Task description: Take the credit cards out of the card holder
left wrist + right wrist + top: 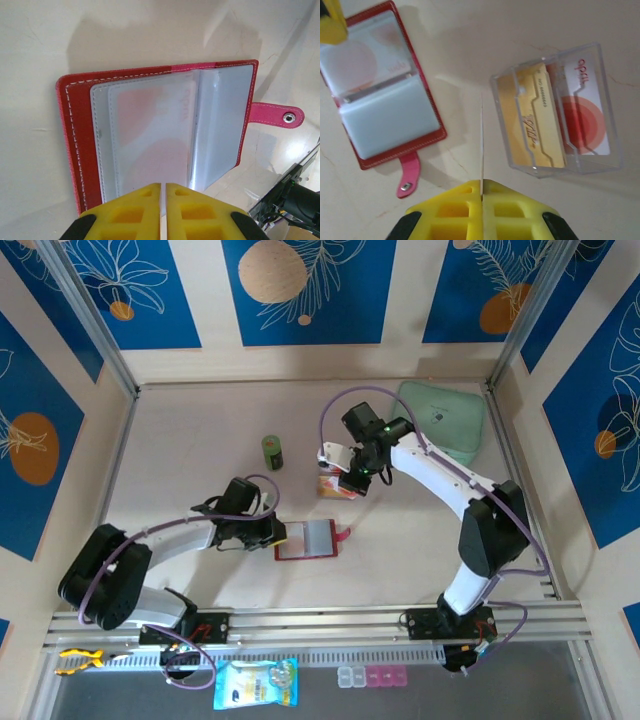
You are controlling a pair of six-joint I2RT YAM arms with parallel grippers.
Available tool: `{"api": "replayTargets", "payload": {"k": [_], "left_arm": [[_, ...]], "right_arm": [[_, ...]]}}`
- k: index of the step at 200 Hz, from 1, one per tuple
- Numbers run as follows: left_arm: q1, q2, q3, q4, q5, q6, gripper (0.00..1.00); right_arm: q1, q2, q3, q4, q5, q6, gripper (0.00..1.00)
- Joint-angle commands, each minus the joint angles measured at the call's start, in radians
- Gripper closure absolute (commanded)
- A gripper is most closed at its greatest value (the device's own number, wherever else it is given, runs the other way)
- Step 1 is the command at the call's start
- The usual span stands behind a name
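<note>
While the flat red card holder (305, 538) lies open near the middle of the table (190, 440), the left gripper (161, 192) is held almost closed at its left edge; a thin credit card (481, 140) is pinched edge-on in the right gripper (481, 187), beside a clear plastic box (506, 125).

Open bench (180, 430) lies across the upper left and below the card holder (312, 538). A green can (272, 452) stands mid-frame. The left tool (278, 532) crowds the holder's left edge. The right tool (352, 480), pinching a credit card (481, 140), hangs by the clear box (330, 486). A mint pouch (445, 420) blocks the upper right.
</note>
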Motion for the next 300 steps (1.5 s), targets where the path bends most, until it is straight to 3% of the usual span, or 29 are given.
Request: {"api": "replayTargets", "payload": {"k": [1,153,185,206,251,300], "left_arm": [[-0.008,-0.02,0.013,-0.036,-0.016,0.006,0.89],[-0.006,-0.02,0.026,-0.048,-0.029,0.004,0.81],[-0.007,-0.019,0.028,-0.05,-0.029,0.007,0.81],[-0.006,-0.017,0.028,-0.05,-0.029,0.007,0.81],[-0.006,-0.019,0.026,-0.056,-0.032,0.015,0.81],[-0.005,-0.02,0.026,-0.059,-0.04,0.024,0.82]], "right_arm": [[-0.03,0.035,0.061,-0.04,0.0,-0.087,1.0],[-0.108,0.31,0.369,-0.066,-0.048,-0.179,1.0],[-0.112,0.333,0.372,-0.073,-0.052,-0.179,0.91],[-0.112,0.326,0.37,-0.071,-0.051,-0.171,0.85],[-0.106,0.261,0.342,-0.049,-0.08,-0.124,0.83],[-0.061,0.148,0.224,0.036,-0.14,0.07,0.84]]}}
